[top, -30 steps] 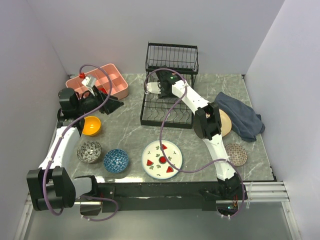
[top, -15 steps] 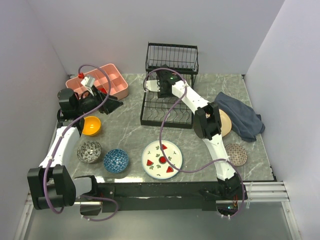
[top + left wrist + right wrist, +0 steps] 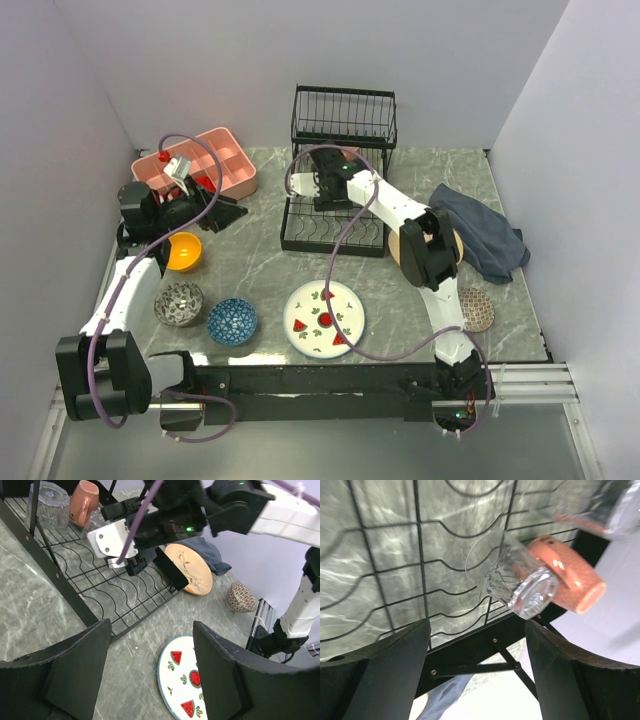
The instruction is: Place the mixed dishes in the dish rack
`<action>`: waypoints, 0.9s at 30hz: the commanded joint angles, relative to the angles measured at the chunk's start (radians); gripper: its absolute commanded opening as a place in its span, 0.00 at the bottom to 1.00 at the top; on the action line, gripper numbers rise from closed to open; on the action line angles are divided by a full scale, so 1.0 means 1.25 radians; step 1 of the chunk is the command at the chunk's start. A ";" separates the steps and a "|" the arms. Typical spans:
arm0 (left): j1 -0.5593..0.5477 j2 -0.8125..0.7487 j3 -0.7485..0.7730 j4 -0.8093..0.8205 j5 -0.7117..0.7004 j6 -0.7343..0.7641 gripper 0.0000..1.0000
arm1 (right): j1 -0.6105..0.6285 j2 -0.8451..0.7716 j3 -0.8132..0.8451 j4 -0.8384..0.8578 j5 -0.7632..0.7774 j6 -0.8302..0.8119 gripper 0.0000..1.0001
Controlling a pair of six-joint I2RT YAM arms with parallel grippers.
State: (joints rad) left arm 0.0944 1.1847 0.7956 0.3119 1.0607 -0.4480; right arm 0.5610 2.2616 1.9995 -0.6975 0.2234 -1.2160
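My right gripper (image 3: 320,190) (image 3: 476,630) hangs open over the black dish rack (image 3: 335,228) (image 3: 420,555), with nothing between its fingers. Just beyond it a clear glass (image 3: 515,580) stands upside down on the rack wires, against the terracotta cup (image 3: 565,575) (image 3: 82,502). My left gripper (image 3: 225,212) (image 3: 152,630) is open and empty above the table, beside the orange bowl (image 3: 182,250). On the table lie the grey bowl (image 3: 179,303), blue bowl (image 3: 232,321), watermelon plate (image 3: 324,318) (image 3: 185,680), brown bowl (image 3: 472,308) and bird plate (image 3: 190,570).
A pink compartment tray (image 3: 197,172) with red items stands at the back left. A blue cloth (image 3: 485,240) lies at the right, beside the bird plate. Another clear glass (image 3: 50,502) stands in the rack's back section. White walls close in three sides.
My right gripper has opened wider and drawn back a little from the rack's rear; its elbow has swung right. The left arm has barely moved.
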 commanded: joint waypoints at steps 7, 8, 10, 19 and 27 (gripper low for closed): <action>-0.006 -0.031 -0.007 0.036 0.017 -0.015 0.72 | 0.027 -0.094 -0.035 0.050 -0.018 0.070 0.64; -0.007 -0.030 -0.007 0.033 0.015 -0.015 0.72 | 0.026 -0.088 -0.031 0.032 -0.018 0.068 0.53; -0.007 -0.025 -0.004 0.025 0.015 -0.013 0.72 | 0.019 -0.069 -0.015 0.019 -0.014 0.074 0.00; -0.012 0.009 0.031 -0.074 0.013 0.059 0.71 | -0.019 0.034 0.104 -0.052 -0.011 0.094 0.00; -0.012 0.045 0.050 -0.165 -0.004 0.146 0.71 | -0.043 0.099 0.134 0.016 0.003 0.055 0.00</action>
State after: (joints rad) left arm 0.0837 1.2263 0.8093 0.1684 1.0565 -0.3527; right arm 0.5220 2.3356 2.0953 -0.7250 0.2031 -1.1217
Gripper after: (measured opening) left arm 0.712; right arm 0.007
